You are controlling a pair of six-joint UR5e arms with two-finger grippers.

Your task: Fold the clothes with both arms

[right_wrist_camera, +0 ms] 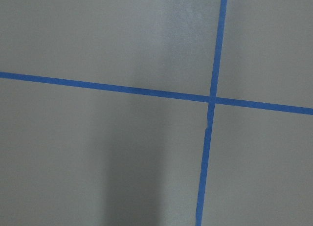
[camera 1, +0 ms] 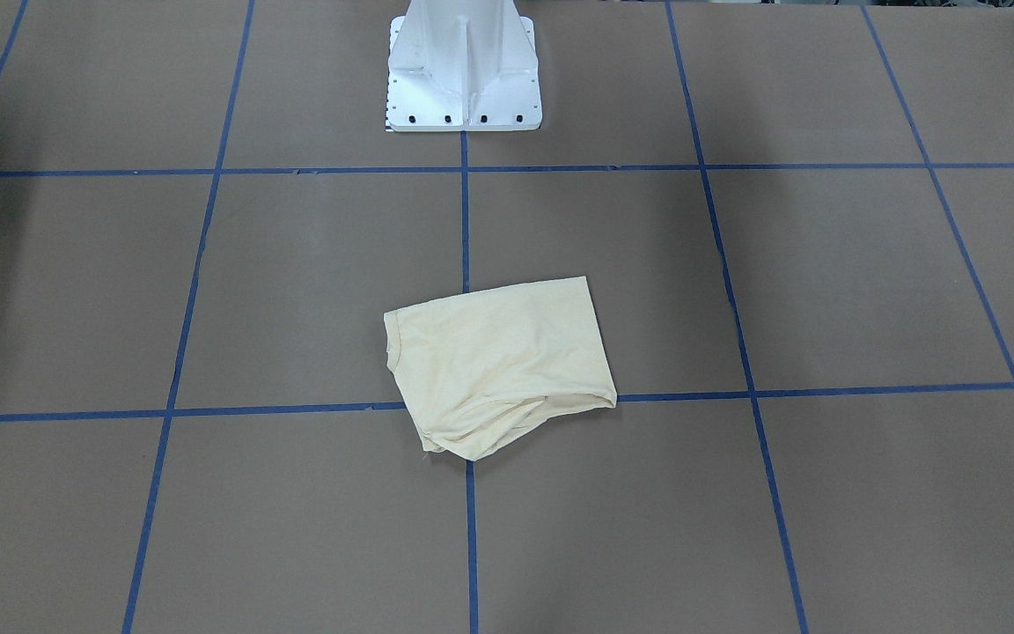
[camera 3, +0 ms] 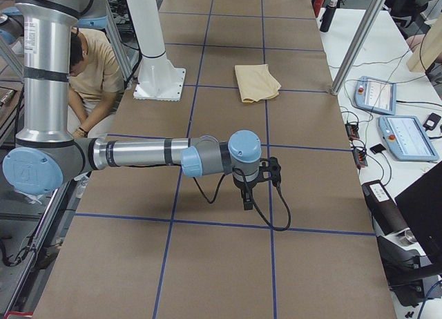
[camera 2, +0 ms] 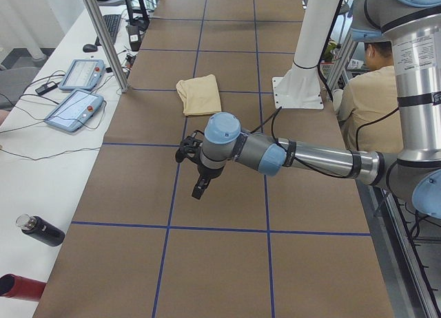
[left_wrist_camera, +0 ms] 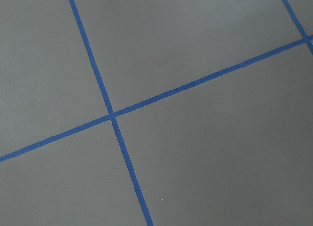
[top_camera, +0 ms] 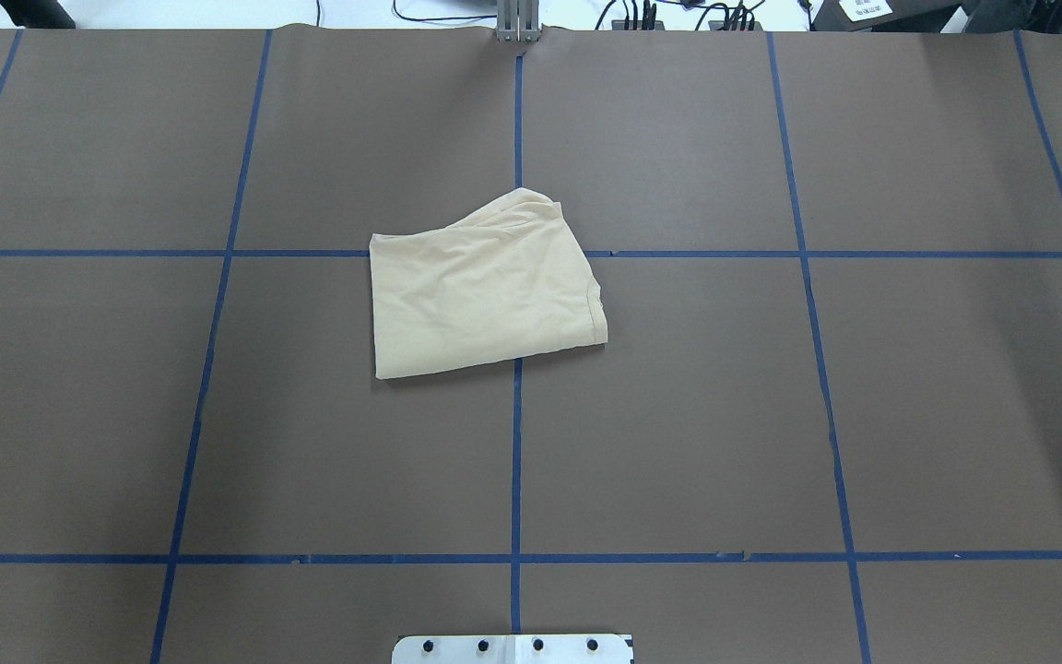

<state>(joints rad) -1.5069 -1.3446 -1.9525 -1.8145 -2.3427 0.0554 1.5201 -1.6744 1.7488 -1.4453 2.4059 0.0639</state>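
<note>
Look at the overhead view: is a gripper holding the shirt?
No: the shirt lies folded and alone on the table, with nothing touching it.

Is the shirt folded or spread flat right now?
Folded: the shirt lies as a compact, roughly rectangular bundle with layered edges bunched at one end, no sleeve or print showing.

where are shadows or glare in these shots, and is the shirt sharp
Front-facing view: T-shirt sharp, soft dark shadows on the table at left and along the top. Right wrist view: broad shadow band lower middle, pale sheen at top. Left wrist view: evenly lit, no glare.
</note>
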